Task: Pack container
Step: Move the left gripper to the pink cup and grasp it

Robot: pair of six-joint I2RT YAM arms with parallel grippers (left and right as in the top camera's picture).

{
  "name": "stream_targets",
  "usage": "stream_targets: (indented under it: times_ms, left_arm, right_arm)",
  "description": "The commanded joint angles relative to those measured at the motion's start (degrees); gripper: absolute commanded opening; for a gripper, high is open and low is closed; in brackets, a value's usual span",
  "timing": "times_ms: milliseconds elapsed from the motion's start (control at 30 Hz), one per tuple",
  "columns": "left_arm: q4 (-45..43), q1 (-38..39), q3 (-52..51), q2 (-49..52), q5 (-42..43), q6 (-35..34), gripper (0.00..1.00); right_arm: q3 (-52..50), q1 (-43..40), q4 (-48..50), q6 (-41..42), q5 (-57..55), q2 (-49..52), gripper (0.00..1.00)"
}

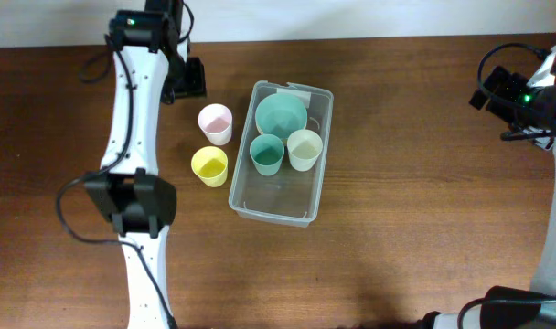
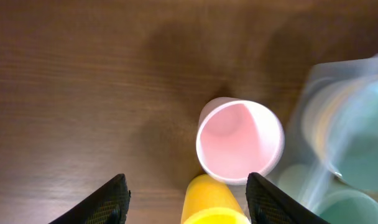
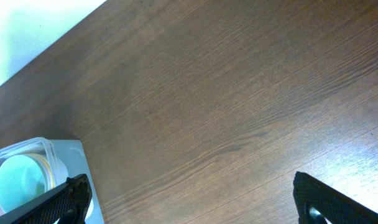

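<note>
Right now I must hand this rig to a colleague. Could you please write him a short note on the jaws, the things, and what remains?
Left gripper: jaws open, empty, over the pink cup.
Right gripper: jaws open, empty, far right of the container.
Done: bowl, teal cup and pale green cup are in the container.
Left: pink cup and yellow cup stand on the table, left of the container; pack both.

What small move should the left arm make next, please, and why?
Probably lower the open left pincer onto the pink cup: it and the yellow cup stand outside the container, and the pink one is nearer the pincer.
</note>
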State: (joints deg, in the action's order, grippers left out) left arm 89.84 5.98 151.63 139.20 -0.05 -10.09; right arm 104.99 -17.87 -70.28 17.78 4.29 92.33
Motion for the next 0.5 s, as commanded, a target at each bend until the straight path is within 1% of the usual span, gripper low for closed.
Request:
stream_targets:
  times_ms: [0,67,100,167,200,233,333,467]
  left_arm:
    - [0.2,-0.2,0.2,7.3,4.0,0.9,0.62]
    - [0.5,-0.2,0.2,10.8,4.0,0.9,0.57]
    - [0.3,-0.2,0.2,12.5,3.9,0.9,0.49]
    - [-0.5,-0.2,0.2,13.7,3.9,0.9,0.39]
    - [-0.9,-0.3,0.2,13.8,3.9,0.9,0.25]
    - [-1.5,-0.5,0.3,13.8,3.9,0.8,0.01]
    - [-1.3,-0.7,0.5,13.2,3.9,0.7,0.01]
    - [0.8,-0.9,1.2,9.8,2.5,0.7,0.01]
  right_arm:
    - [0.1,-0.2,0.0,-0.2,-0.5,0.1,0.99]
    - [0.1,-0.2,0.0,-0.2,-0.5,0.1,0.99]
    - [0.1,-0.2,0.0,-0.2,-0.5,0.1,0.99]
    - [0.1,-0.2,0.0,-0.2,-0.5,0.1,0.99]
    - [0.1,-0.2,0.0,-0.2,-0.5,0.1,0.99]
    - [0.1,-0.2,0.0,-0.2,-0.5,0.1,0.99]
    - [0.1,-0.2,0.0,-0.2,-0.5,0.1,0.99]
    - [0.1,-0.2,0.0,-0.2,-0.5,0.1,0.99]
